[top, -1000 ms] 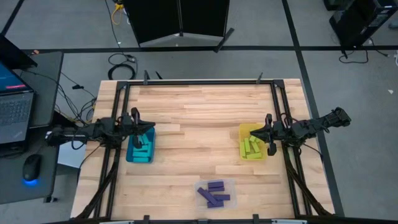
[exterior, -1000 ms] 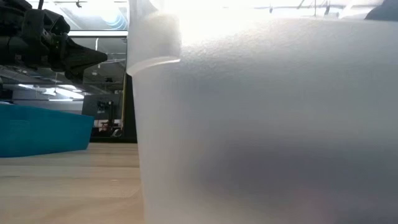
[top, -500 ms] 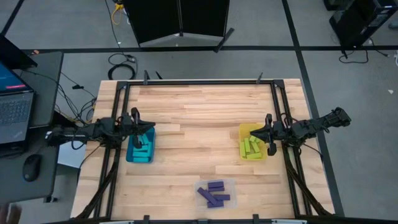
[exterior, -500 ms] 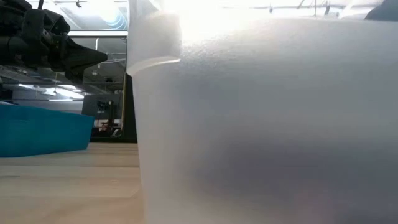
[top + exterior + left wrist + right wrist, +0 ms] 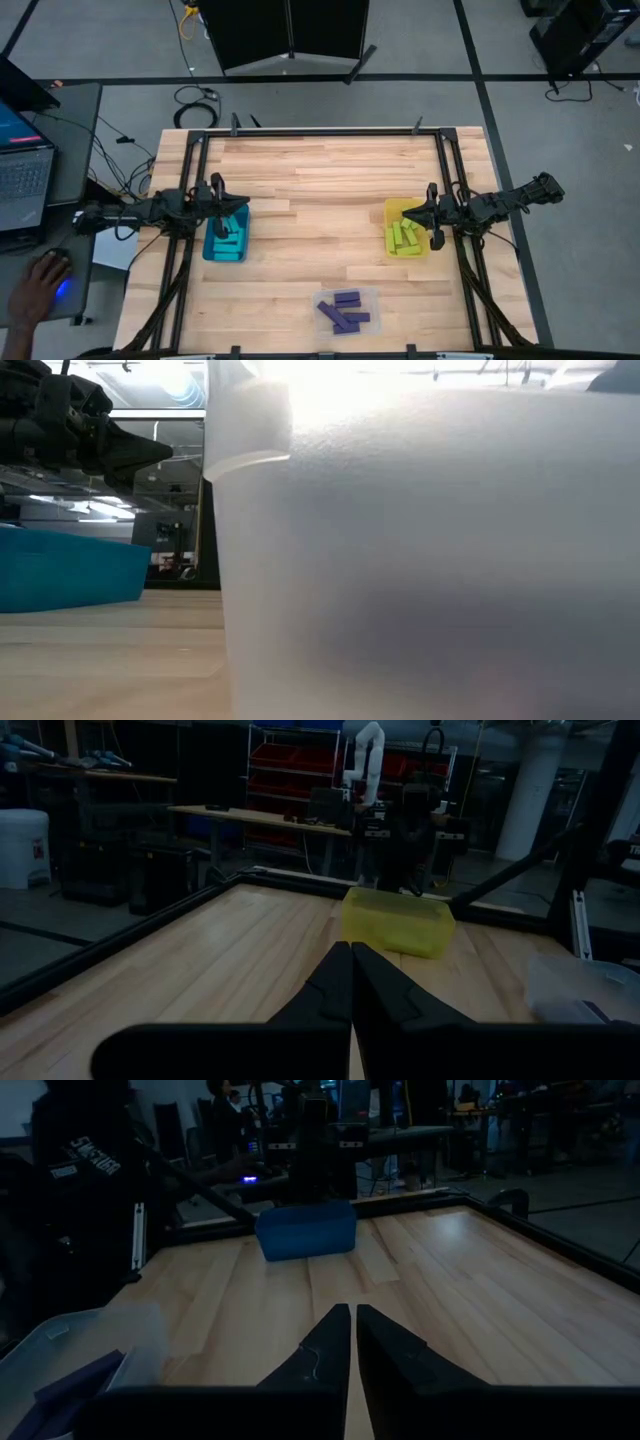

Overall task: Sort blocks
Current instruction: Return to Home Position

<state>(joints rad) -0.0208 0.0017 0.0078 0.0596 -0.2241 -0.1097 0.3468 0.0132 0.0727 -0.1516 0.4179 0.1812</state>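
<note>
Person's hand [image 5: 30, 292] newly in view, left gripper [image 5: 351, 948] and right gripper [image 5: 353, 1310] each pinched together, holding nothing

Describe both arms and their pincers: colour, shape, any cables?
Both arms are dark, slim and jointed: left arm, right arm. Each ends in a pincer of two black, flat-sided fingers tapering to a point: left pincer, right pincer. No markings show; black cables can be made out along the arms.

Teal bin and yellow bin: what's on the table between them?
Nothing: the high view shows only bare wooden table between the teal bin and the yellow bin.
</note>
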